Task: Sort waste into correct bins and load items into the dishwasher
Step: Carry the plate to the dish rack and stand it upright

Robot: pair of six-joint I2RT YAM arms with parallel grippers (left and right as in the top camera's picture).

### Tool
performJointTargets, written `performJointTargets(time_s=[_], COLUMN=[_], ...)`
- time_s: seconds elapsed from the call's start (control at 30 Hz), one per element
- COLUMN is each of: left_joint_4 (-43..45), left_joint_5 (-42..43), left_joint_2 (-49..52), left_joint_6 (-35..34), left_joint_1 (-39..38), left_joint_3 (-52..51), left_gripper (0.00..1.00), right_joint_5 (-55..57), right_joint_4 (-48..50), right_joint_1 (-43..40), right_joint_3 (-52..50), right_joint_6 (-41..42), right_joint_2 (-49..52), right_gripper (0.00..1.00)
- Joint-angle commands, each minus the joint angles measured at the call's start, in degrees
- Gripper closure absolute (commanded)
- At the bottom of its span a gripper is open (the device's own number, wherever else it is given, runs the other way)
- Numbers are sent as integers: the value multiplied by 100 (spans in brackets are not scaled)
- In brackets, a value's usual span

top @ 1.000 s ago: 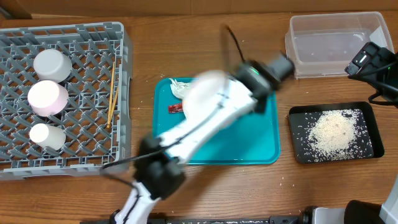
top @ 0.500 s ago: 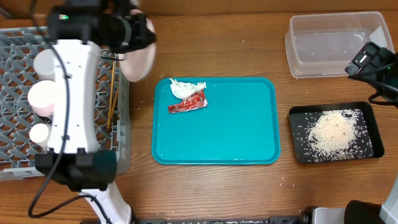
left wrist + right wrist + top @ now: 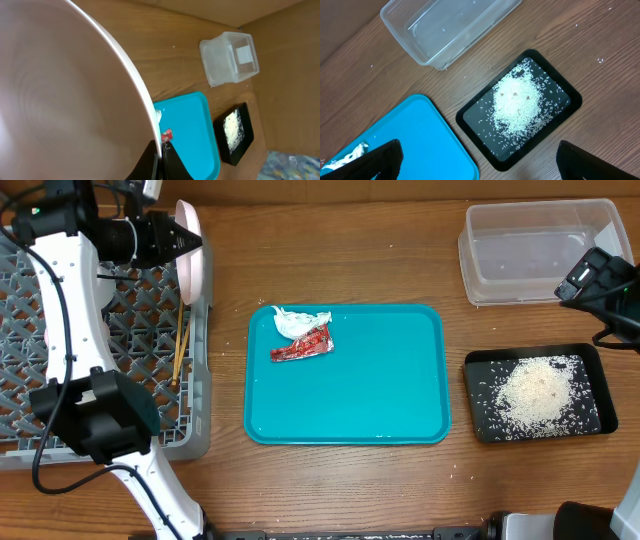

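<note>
My left gripper (image 3: 180, 242) is shut on the rim of the large white plate (image 3: 190, 258), held on edge over the right side of the grey dish rack (image 3: 150, 395). The plate fills the left half of the left wrist view (image 3: 60, 95), the jaws (image 3: 159, 157) pinching its rim. Chopsticks (image 3: 181, 345) lie in the rack. A crumpled white napkin (image 3: 295, 321) and red wrapper (image 3: 302, 348) lie on the teal tray (image 3: 380, 395). Rice grains (image 3: 540, 392) sit in the black tray (image 3: 590, 425). The clear tub (image 3: 530, 245) stands at the back right. My right gripper (image 3: 480, 170) is open and empty above the black tray (image 3: 520, 107).
My left arm covers much of the rack, hiding the bowls and cup. A few stray grains lie on the wood by the black tray. The clear tub also shows in the right wrist view (image 3: 450, 25).
My left arm has carried the plate from the teal tray leftward to the rack and turned it on edge. The right arm has not moved.
</note>
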Motion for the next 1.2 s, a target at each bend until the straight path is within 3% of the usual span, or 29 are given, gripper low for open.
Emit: performJointTargets(time_s=[0.0,0.6,1.17], left_joint_4=[107,302,387], left_joint_5=[584,284,1154], left_joint_2=[122,181,455], left_joint_6=[382,474,968], left_joint_1=[107,402,400], left_joint_3=[13,2,2], left_gripper=[96,96,96], right_joint_5=[57,57,57], right_joint_4=[15,15,15], right_joint_1=[-26,-26,-26], right_joint_3=[94,94,94], right_joint_6=[-22,-22,-22], right_joint_2=[-4,-4,-4], right_gripper=[0,0,0])
